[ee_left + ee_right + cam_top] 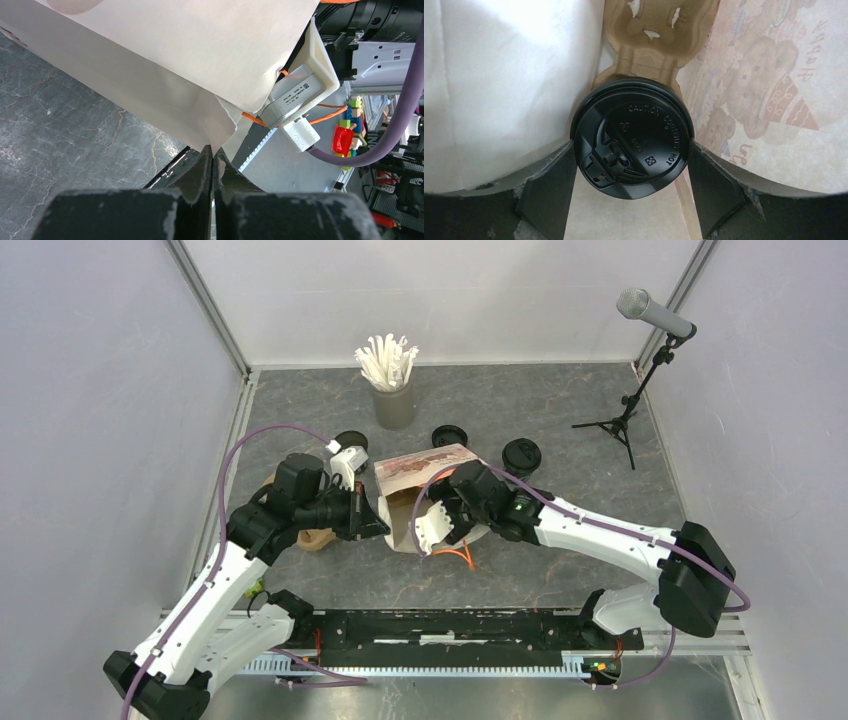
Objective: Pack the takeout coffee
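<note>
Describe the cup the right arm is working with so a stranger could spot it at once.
Find the teddy-bear paper bag standing upright mid-table. Inside it, the right tool grips a black lidded cup seated in a brown pulp carrier. It is the only cup seen in the bag; the other cups sit out on the table.
</note>
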